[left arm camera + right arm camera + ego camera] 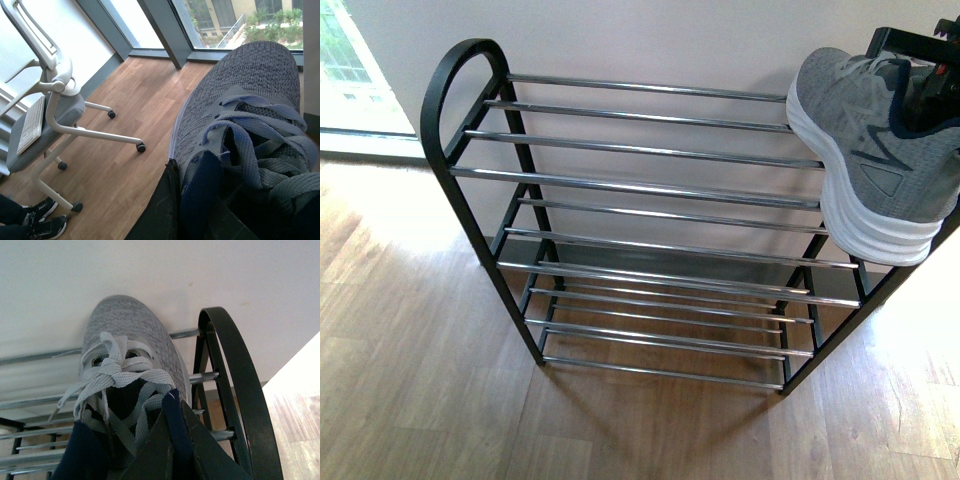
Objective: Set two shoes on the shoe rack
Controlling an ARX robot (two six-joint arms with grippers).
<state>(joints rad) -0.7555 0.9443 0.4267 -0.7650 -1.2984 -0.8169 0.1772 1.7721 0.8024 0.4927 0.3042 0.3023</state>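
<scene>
The shoe rack [650, 190], black frame with chrome rods, stands against the wall. My right gripper [923, 80] is shut on one grey knit sneaker [875, 150] by its dark blue collar. It holds the sneaker tilted over the right end of the top tier. In the right wrist view the gripper [172, 412] pinches the collar, the sneaker [130, 335] points at the wall, and the rack's end loop [235, 375] is beside it. My left gripper [195, 185] is shut on the second grey sneaker [240, 100] above the wooden floor, outside the front view. The pale blue slides are out of view.
The left wrist view shows a white office chair [55, 105] with a keyboard [31, 125] on its seat, floor-length windows [225, 20] and a person's black shoes [40, 222]. A bright window [345, 60] is to the left of the rack.
</scene>
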